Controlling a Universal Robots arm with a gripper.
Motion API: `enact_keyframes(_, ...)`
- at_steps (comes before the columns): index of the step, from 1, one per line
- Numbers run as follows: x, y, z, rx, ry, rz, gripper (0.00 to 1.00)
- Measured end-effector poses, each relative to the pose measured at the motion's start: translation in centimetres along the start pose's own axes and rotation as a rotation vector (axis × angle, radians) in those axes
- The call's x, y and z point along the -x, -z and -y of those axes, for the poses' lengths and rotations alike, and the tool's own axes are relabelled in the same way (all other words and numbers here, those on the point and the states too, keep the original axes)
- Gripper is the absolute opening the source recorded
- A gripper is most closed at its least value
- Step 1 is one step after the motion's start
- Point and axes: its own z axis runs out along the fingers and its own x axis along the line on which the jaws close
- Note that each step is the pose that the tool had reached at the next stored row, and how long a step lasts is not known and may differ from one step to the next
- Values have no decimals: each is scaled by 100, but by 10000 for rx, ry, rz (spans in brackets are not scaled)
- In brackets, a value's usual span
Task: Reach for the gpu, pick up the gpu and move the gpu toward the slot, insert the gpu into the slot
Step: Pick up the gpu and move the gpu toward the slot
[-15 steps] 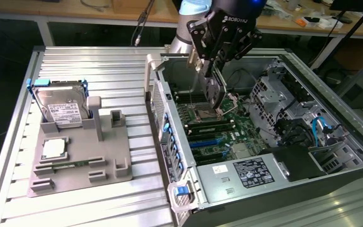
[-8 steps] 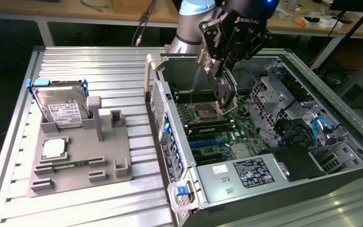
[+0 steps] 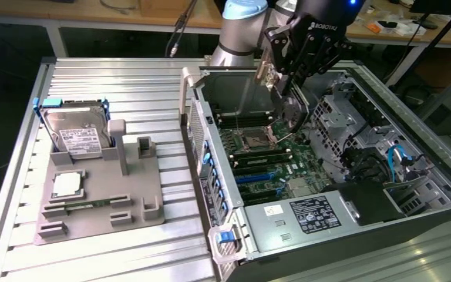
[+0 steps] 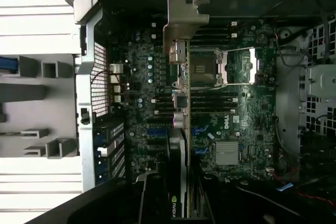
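Observation:
My gripper (image 3: 292,79) hangs over the open computer case (image 3: 234,241), shut on the gpu (image 3: 290,114). The gpu is a thin dark card with a silvery end bracket (image 3: 265,73); it hangs on edge above the green motherboard (image 3: 269,161), near the processor socket. In the wrist view the gpu (image 4: 179,108) shows edge-on, its bracket (image 4: 185,17) at the far end and my gripper (image 4: 178,200) at the near end. The blue slot (image 3: 255,175) lies on the motherboard below and nearer the case's front. Short blue strips of the slot (image 4: 156,132) show beside the card's edge.
The square silver processor socket (image 3: 255,140) and black memory slots (image 3: 261,157) lie under the card. A drive cage and cables (image 3: 366,147) fill the case's right side in the exterior view. A grey fixture (image 3: 100,200) with a hard drive (image 3: 77,132) stands outside the case.

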Motion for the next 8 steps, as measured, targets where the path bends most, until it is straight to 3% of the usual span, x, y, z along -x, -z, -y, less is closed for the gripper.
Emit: enact_keyframes(8, 93, -5, -1, 0, 9, 40, 27)
